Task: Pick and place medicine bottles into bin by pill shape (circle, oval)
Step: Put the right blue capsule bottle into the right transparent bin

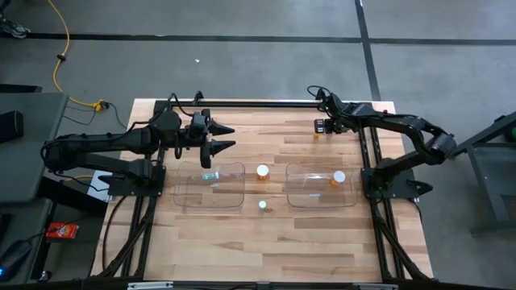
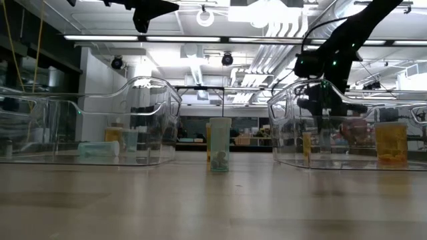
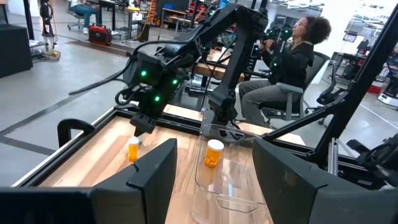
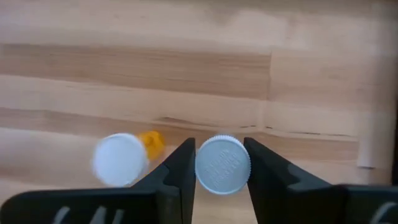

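Gripping a white-capped bottle [image 4: 222, 164] with my right jaws [image 4: 219, 167], I judge it light, rigid, slippery: grip below the cap.

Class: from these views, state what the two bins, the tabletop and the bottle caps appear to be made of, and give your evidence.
The bins: probably clear, glossy plastic, since the wood shows through them. The tabletop: pale wood in joined strips with visible grain and a smooth finish. The bottle caps: likely white, matte plastic with a ribbed edge.
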Controlling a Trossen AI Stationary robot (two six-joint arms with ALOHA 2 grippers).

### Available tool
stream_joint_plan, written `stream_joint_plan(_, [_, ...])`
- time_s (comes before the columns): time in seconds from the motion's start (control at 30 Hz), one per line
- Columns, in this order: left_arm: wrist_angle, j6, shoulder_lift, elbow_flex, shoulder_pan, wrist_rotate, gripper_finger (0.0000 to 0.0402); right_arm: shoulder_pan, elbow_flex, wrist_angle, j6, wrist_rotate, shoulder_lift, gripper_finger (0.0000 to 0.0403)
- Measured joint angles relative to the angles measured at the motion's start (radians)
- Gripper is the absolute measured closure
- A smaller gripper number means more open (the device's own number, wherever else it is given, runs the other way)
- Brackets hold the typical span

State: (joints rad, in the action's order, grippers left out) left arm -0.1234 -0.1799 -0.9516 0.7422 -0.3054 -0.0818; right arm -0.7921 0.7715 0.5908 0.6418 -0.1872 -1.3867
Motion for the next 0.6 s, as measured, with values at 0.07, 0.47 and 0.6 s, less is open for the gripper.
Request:
stream_joint_plan(0.07, [0.0,0.008,0.0,0.0,0.0,0.003,0.0202,0.0,0.0,0.015,-0.02,0.001,0.05,0.0307])
stream_joint_plan(0.47, [0.0,-0.009,0.0,0.0,-0.002,0.019,0.0202,0.17,0.0,-0.215,-0.075,0.198,0.422,0.0307])
stream_joint_plan(0.6, [0.0,-0.044,0.0,0.0,-0.002,0.013,0.0202,0.293,0.0,-0.392,-0.118,0.263,0.44,0.0307])
